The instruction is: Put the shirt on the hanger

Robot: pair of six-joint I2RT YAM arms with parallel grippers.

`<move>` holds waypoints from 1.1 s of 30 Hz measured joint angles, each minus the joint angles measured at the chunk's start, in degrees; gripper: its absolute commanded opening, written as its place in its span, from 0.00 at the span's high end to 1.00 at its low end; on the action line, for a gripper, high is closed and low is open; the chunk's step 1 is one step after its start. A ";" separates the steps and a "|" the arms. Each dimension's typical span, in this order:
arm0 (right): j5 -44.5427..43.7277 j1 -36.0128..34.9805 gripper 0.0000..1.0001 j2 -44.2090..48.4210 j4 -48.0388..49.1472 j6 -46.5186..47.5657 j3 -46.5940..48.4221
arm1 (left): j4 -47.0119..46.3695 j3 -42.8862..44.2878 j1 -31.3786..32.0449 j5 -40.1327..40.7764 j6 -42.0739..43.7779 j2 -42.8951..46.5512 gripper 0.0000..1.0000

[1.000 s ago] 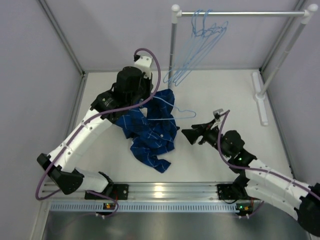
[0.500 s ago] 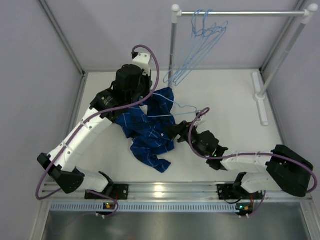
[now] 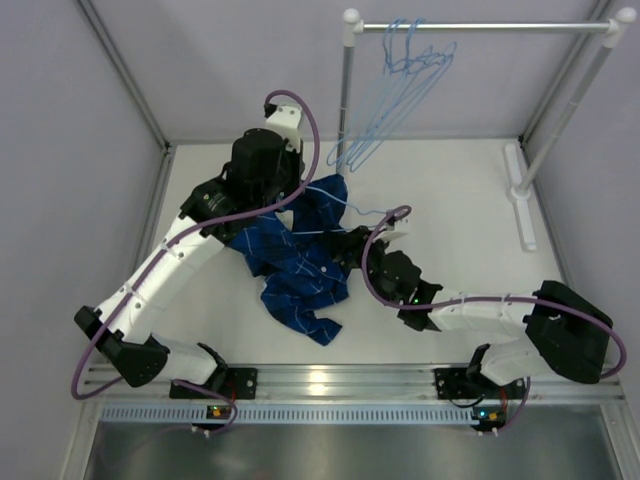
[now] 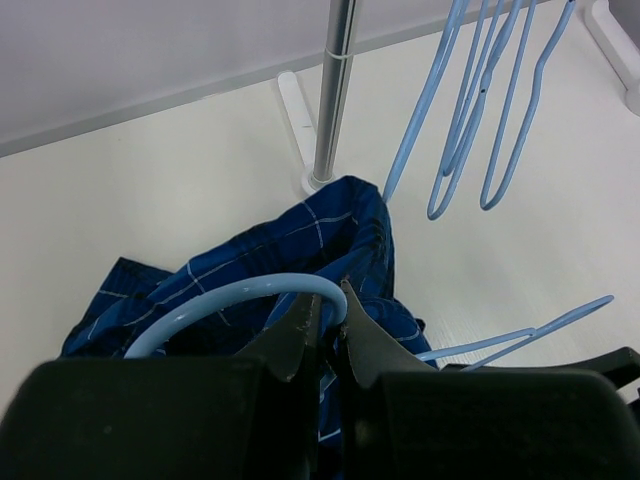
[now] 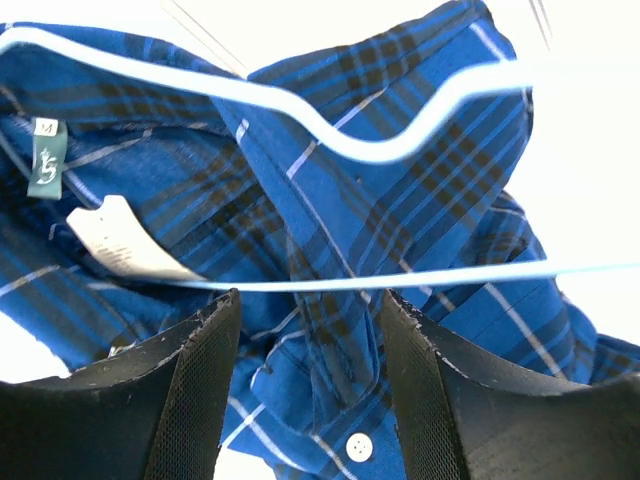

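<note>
The dark blue plaid shirt (image 3: 295, 265) lies crumpled on the table between the arms. My left gripper (image 4: 328, 310) is shut on the hook of a pale-blue wire hanger (image 4: 235, 296), held over the shirt's far end (image 4: 320, 235). The hanger's triangle (image 3: 345, 212) reaches right across the shirt. My right gripper (image 3: 350, 250) is open at the shirt's right edge. In the right wrist view its fingers (image 5: 200, 370) straddle a fold of shirt with a white button (image 5: 358, 447), just under the hanger's wires (image 5: 330, 140). The neck labels (image 5: 118, 240) show at the left.
A white clothes rail (image 3: 470, 27) on a post (image 3: 346, 90) stands at the back, with several spare pale-blue hangers (image 3: 395, 90) hanging from it. Its foot (image 3: 522, 190) lies at the right. Grey walls close in the table on three sides.
My right arm has swung left and forward, bringing its open gripper from the bare table to the shirt's right edge. The left arm has lifted the hanger hook slightly and holds still.
</note>
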State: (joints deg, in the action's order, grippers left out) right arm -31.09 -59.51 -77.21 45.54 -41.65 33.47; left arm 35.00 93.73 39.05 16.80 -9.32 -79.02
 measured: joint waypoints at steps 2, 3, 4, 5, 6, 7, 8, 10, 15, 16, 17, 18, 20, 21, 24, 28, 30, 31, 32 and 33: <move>-0.70 -0.02 0.44 0.00 -1.38 0.57 0.83 | -0.02 0.00 0.00 0.02 0.09 0.00 1.00; -0.81 -0.02 0.44 -0.02 -1.86 0.74 1.11 | 0.00 0.00 0.00 0.02 0.09 0.00 1.00; -0.83 -0.07 0.45 -0.11 -2.12 0.94 1.33 | -0.02 0.00 0.00 0.02 0.11 0.00 1.00; -0.92 -0.15 0.45 -0.26 -2.47 1.03 1.53 | 0.00 0.00 0.00 0.04 0.13 0.00 1.00; -0.96 -0.26 0.44 -0.48 -2.60 1.07 1.57 | 0.00 0.00 0.00 0.04 0.20 0.00 1.00; -0.98 -0.42 0.44 -0.76 -2.89 1.11 1.57 | -0.02 0.00 0.00 0.07 0.26 0.00 1.00; -0.98 -0.59 0.44 -1.20 -3.17 1.11 1.57 | -0.02 0.00 0.00 0.09 0.28 0.00 1.00; -1.01 -0.85 0.44 -2.19 -3.78 1.09 1.57 | 0.00 0.00 0.00 0.15 0.31 0.00 1.00; -1.05 -1.05 0.61 -3.82 -5.09 1.20 1.57 | 0.00 0.00 0.00 0.20 0.28 0.00 1.00; -1.09 -1.07 0.67 -4.00 -5.07 1.49 1.57 | 0.00 0.00 0.00 0.20 0.28 0.00 1.00; -1.18 -1.09 0.74 -4.17 -5.01 1.55 1.57 | 0.00 -0.02 0.00 0.17 0.31 0.02 1.00; -1.33 -1.09 0.93 -4.31 -4.92 1.70 1.57 | 0.00 0.00 0.00 0.17 0.28 0.02 1.00; -1.79 -1.11 1.00 -4.42 -4.79 1.95 1.57 | 0.00 0.00 0.00 0.15 0.31 0.09 1.00; -2.10 -1.14 1.00 -4.46 -4.61 2.14 1.57 | 0.00 0.00 0.00 0.15 0.31 0.13 1.00; -2.82 -1.14 1.00 -4.48 -4.46 3.28 1.57 | -0.02 -0.07 0.00 0.26 0.59 0.44 1.00; -5.25 -1.07 1.00 -3.48 -4.92 4.46 0.92 | -0.04 -1.33 0.00 1.16 1.55 1.99 1.00; -5.81 -0.37 1.00 -1.11 -5.07 4.31 -1.05 | -0.02 -2.49 0.00 1.81 1.99 3.30 1.00; -5.95 0.11 1.00 0.46 -5.22 4.04 -2.34 | -0.02 -3.08 0.02 2.12 2.05 3.98 1.00; -6.03 0.79 1.00 1.90 -5.29 3.87 -3.41 | 0.04 -3.65 0.02 2.25 2.05 4.76 1.00; -6.10 1.64 1.00 3.26 -5.49 3.54 -4.26 | 0.07 -4.26 0.07 2.40 2.03 5.51 1.00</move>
State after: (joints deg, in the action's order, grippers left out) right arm -37.19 -57.87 -73.95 40.05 -38.11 29.21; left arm 35.07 89.47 39.11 19.20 -7.29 -73.52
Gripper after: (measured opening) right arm 0.014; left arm 0.086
